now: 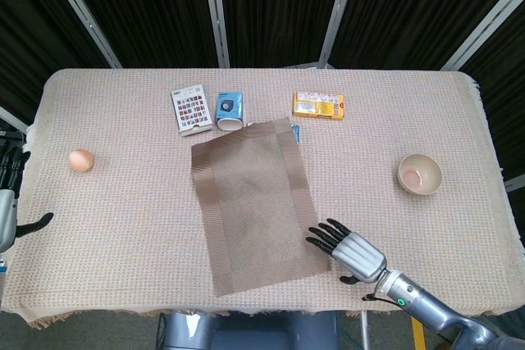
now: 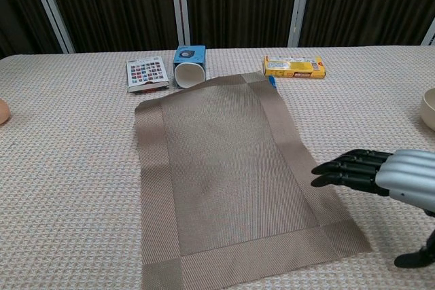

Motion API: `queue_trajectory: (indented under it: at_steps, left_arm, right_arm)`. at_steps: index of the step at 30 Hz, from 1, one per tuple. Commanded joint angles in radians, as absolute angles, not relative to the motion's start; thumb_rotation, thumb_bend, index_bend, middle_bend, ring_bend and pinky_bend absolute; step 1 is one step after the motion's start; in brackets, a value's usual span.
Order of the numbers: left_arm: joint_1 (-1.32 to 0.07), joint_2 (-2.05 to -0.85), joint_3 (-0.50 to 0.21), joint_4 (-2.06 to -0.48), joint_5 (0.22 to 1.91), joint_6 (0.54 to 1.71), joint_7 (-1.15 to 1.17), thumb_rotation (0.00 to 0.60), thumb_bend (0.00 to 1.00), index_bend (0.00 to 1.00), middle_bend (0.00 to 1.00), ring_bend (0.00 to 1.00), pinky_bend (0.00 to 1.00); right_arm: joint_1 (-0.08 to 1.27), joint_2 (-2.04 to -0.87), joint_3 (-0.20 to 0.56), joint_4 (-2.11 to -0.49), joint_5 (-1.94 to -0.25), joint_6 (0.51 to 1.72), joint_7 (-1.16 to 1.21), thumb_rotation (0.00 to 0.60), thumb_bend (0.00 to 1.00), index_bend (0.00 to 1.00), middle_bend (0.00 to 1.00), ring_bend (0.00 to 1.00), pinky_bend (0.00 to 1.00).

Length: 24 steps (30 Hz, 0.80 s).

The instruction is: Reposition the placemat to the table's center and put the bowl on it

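Two hands in head view: right hand w/ fingers spread, empty, fingertips at the placemat near-right corner edge. Left hand mostly cut off at table's left edge; can't tell its state. Bowl sits well apart to the right, open cloth between. Egg far left. Chest view: right hand flat, just beside placemat right edge; bowl at frame edge.

We see the left hand only as a sliver at the head view's left edge, so its fingers' pose is unreadable. In the chest view the bowl is cut by the right edge, and a blue item hides under the placemat.
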<state>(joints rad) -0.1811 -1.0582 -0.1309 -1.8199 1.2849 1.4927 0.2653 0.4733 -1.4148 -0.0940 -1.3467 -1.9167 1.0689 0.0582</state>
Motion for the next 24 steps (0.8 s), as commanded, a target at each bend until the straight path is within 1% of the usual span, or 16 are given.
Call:
queue_trajectory:
  at_steps: [1,10,24]
  left_arm:
    - [-0.18,-1.062,-0.131,-1.815,1.287,1.493,0.263,0.6,0.0,0.0,0.0,0.0,0.0]
    - [-0.185,-1.07,-0.131,-1.805,1.288,1.481,0.265,0.6,0.0,0.0,0.0,0.0,0.0]
    - [-0.185,-1.074,-0.133,-1.797,1.289,1.472,0.262,0.6,0.0,0.0,0.0,0.0,0.0]
  right_arm:
    - [0.479,-1.445,-0.095,-1.334,-1.913,1.06,0.029,0.6,0.0,0.08,0.0,0.0,0.0]
    - [0.496,-1.494,-0.077,-1.333,-1.863,1.027,-0.005,0.6,0.0,0.08,0.0,0.0,0.0]
    - [0.525,-1.515,-0.071,-1.337,-1.807,1.006,-0.05,0.6,0.0,0.08,0.0,0.0,0.0]
